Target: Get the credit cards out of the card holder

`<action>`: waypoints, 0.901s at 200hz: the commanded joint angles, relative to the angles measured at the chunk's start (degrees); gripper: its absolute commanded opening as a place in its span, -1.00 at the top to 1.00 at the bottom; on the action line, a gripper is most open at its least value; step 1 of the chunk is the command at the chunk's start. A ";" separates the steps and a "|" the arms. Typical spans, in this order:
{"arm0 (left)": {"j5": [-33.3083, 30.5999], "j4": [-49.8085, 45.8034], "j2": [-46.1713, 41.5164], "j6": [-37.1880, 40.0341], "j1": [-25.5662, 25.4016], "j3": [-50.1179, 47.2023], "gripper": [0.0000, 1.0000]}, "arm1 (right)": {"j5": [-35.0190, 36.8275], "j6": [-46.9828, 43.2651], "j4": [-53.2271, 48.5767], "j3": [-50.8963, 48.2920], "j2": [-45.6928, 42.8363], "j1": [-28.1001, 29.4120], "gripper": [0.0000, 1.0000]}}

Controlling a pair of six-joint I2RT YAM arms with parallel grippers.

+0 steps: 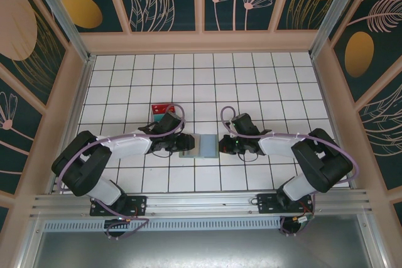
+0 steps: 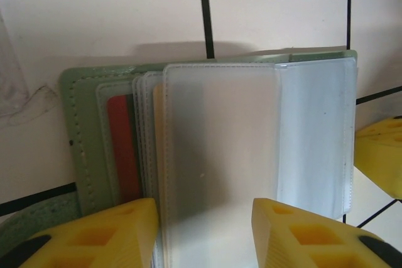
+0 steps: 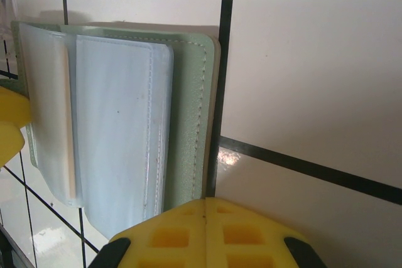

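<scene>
- The card holder [image 1: 202, 145] lies open and flat on the white tiled tabletop [image 1: 251, 80], about midway along its near edge, one row of tiles in from it, between the two arms.
- Its grey-green cover faces down, and the light blue lining and clear sleeves [image 2: 220, 155] face up.
- The left claw [image 1: 186, 144] sits at the holder's left side. In the left wrist view its yellow fingers [image 2: 100, 236] stand apart, with a frosted sleeve page in the gap. The page runs on behind one finger, so nothing is pinched across its width.
- The right claw [image 3: 204, 233] is at the holder's right side with its yellow tips pressed together, only a thin seam between them. The closed tips sit over the edge of the green flap; I cannot tell if they press on it.
- A red card [image 2: 122, 149] is tucked in a sleeve near the left flap's stitched border.
- A tan card [image 3: 69, 123] shows edge-on between the clear pages by the fold.
- Red and teal flat pieces [image 1: 162, 112] lie on the tabletop just beyond the left claw, toward the far edge and apart from the holder.
</scene>
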 commanded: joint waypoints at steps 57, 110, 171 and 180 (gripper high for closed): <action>3.13 1.82 2.04 -0.55 -1.67 0.83 -0.29 | 0.81 -0.01 -0.13 -0.44 2.71 0.22 1.00; 4.85 3.42 1.41 -0.89 -1.67 0.50 -0.34 | 0.72 -0.27 -0.14 -0.05 3.24 0.23 1.00; 6.00 4.68 -0.26 -0.64 -1.72 -0.25 -0.41 | 0.72 -0.36 -0.24 0.09 3.23 0.21 1.00; 6.09 4.68 -0.32 -0.63 -1.71 -0.25 -0.42 | 0.72 -0.36 -0.27 0.17 3.26 0.20 1.00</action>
